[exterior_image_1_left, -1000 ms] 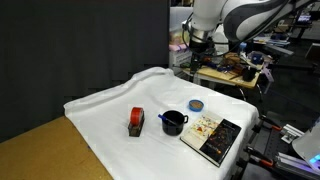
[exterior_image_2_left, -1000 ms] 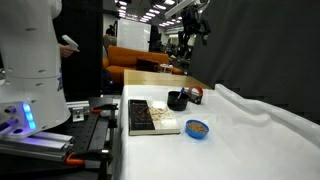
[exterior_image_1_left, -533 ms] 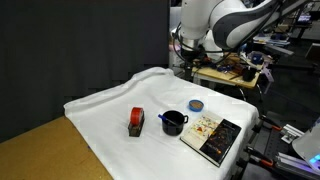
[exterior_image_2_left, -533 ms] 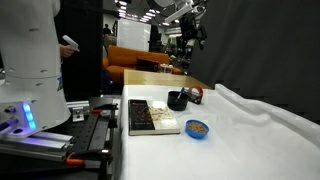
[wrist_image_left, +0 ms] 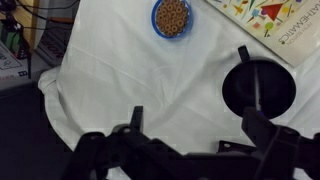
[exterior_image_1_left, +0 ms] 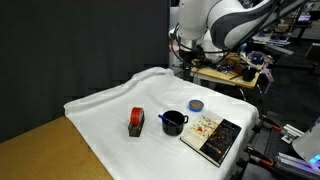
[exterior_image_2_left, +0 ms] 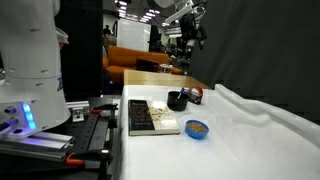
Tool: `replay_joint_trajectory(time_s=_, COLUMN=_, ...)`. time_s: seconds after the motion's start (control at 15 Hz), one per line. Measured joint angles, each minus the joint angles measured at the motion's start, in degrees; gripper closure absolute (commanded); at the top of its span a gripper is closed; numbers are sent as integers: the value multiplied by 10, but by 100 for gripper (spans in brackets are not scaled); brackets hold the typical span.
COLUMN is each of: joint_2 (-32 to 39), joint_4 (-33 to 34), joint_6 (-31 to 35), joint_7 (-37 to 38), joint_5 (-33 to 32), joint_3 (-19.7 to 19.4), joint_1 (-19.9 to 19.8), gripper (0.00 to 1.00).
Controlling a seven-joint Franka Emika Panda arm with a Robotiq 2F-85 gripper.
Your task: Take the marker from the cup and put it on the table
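Slim dark marker (wrist_image_left: 258, 84) is standing inside the small dark navy mug (wrist_image_left: 240, 98); from the wrist view I'm looking almost straight down into it. The mug sits on the desk (exterior_image_1_left: 100, 112), draped in wrinkled white cloth, with a bare tan wooden corner (exterior_image_1_left: 35, 150) showing in an exterior view.

My gripper (wrist_image_left: 192, 128) has its jaws spread wide with nothing between them, only cloth below. In the wrist view the mug lies off to the right, just ahead of that side's finger, not centred. In both exterior views the gripper hangs well above the desk, apart from everything.

Around the mug, a red-and-black blocky object (exterior_image_1_left: 136, 121) stands on one side and a flat book with a colourful cover (exterior_image_1_left: 212, 137) lies on the other. A small blue round dish (wrist_image_left: 172, 17) sits a little beyond, near the book.
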Motion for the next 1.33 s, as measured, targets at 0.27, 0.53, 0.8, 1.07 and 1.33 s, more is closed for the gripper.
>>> replay_joint_trajectory(time_s=0.27, joint_2=6, joint_4=-1, joint_6=0, joint_7=-23, joint_5=33, joint_3=0, joint_1=1, gripper=0)
replay_joint_trajectory(time_s=0.53, joint_2=30, joint_4=0, joint_6=0, joint_7=-69, joint_5=89, joint_3=0, joint_1=2, gripper=0)
replay_joint_trajectory(time_s=0.8, joint_2=51, joint_4=5, joint_6=-5, joint_7=-110, joint_5=120, joint_3=1, joint_1=7, gripper=0)
replay_joint_trajectory(time_s=1.07, joint_2=73, joint_4=6, joint_6=-18, joint_7=-130, joint_5=117, joint_3=1, joint_1=21, gripper=0)
replay_joint_trajectory(time_s=1.33, joint_2=75, joint_4=9, joint_6=-20, joint_7=-131, joint_5=115, joint_3=0, joint_1=22, gripper=0)
